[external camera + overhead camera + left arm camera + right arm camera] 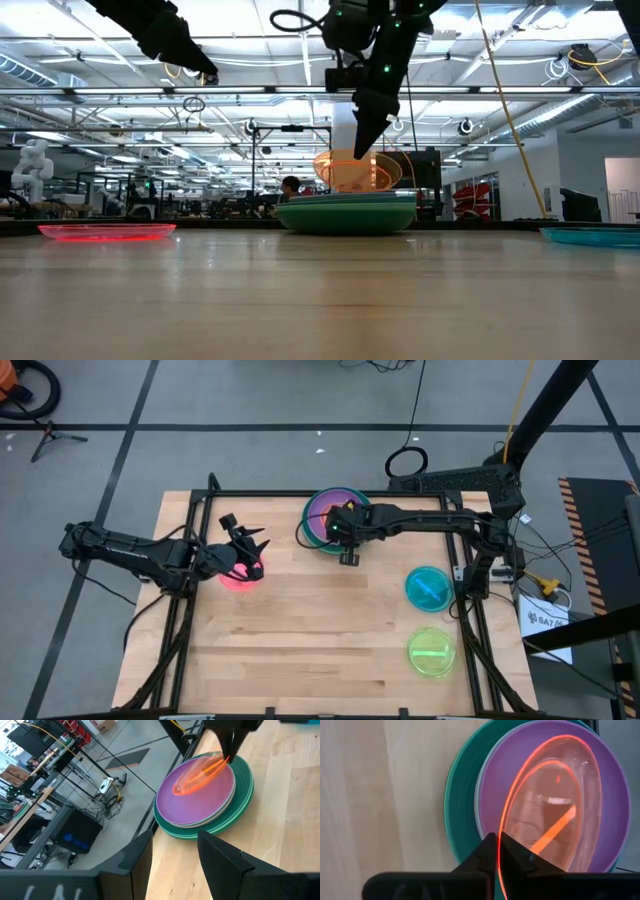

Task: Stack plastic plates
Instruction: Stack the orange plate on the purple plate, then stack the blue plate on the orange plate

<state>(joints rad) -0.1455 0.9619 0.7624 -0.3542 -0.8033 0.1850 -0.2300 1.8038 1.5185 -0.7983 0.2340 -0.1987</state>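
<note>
A stack of plates (322, 520) stands at the table's far middle: dark green and teal below, a purple plate (605, 795) on top. My right gripper (497, 845) is above the stack, shut on a translucent orange plate (352, 170). A pink plate (240, 576) lies flat on the left part of the table, with my open left gripper (175, 840) raised above it (203, 70). A blue plate (428, 588) and a lime plate (432, 652) lie flat on the right. My right gripper pinches the orange plate's rim (498, 870) between its two fingers, coming from above and pointing down (362, 145). The plate hangs tilted over the purple plate. I cannot tell whether its lower edge touches the purple plate.
Bare wood fills the table's middle and near side. Black frame rails (200, 600) run along the left and right edges. The stack sits close to the far edge. Beyond the table there are racks, cables and a person (290, 186) far off.
</note>
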